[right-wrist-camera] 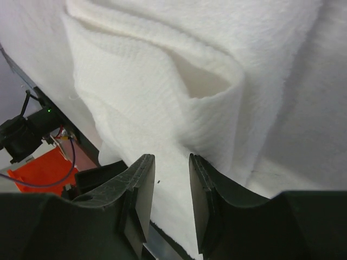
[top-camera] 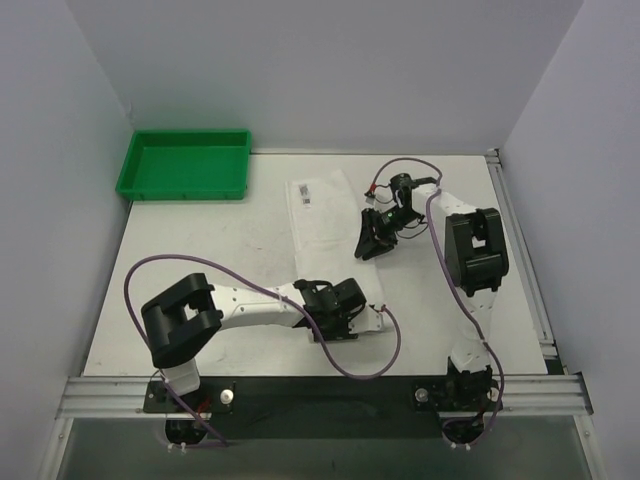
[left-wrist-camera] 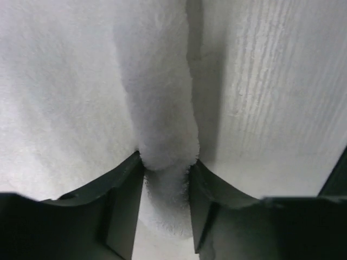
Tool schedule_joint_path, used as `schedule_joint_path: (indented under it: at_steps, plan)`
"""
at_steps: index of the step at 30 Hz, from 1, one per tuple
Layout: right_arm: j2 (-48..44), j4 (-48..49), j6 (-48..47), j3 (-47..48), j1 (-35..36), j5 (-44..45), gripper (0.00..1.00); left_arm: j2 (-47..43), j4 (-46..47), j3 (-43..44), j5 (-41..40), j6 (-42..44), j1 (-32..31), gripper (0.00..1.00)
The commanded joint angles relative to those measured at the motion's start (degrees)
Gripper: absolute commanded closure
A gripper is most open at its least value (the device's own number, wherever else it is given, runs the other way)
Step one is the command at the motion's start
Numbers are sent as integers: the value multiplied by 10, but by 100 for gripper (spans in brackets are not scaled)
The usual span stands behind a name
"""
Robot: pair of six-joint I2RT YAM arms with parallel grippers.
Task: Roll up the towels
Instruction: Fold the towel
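pinching a raised ridge of the white towel [top-camera: 322, 215] between the fingers of my left gripper [left-wrist-camera: 167, 162]. towel lies as a folded strip at the middle of the table [top-camera: 200, 250]. my right gripper [right-wrist-camera: 172, 162] jaws stand narrow at a curled fold; i cannot tell if they grip it.

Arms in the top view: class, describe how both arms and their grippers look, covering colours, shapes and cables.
The left arm and right arm both have white links joined by bulky black housings. Each trails a thin, looping purple cable. The left gripper and right gripper each have two dark, flat fingers that curve in towards blunt tips.
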Motion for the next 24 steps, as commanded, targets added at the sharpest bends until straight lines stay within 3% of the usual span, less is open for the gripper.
schedule_joint_path:
  at_steps: [1,2,4,6,11,15,21,24]
  plan:
    - [19,-1,9,-10,-6,34,68,13,10,-15,-2,4,-5,56]
    - [19,-1,10,-13,-6,34,69,10,8,-17,3,6,-6,68]
    - [16,-1,9,-17,-3,37,70,4,-7,-17,34,9,-7,81]
    - [8,-3,6,-32,-4,38,70,-11,-26,-14,62,11,-6,100]
    - [-43,-8,-2,-88,-3,-4,74,-59,-120,21,217,22,1,100]
    - [-108,-20,-30,-103,-19,-27,71,-89,-185,55,354,21,51,100]
    - [-123,-73,-66,-11,-74,-51,62,-49,-293,169,487,78,179,100]
    - [-104,-104,-74,50,-93,-66,57,-3,-332,234,505,107,214,100]
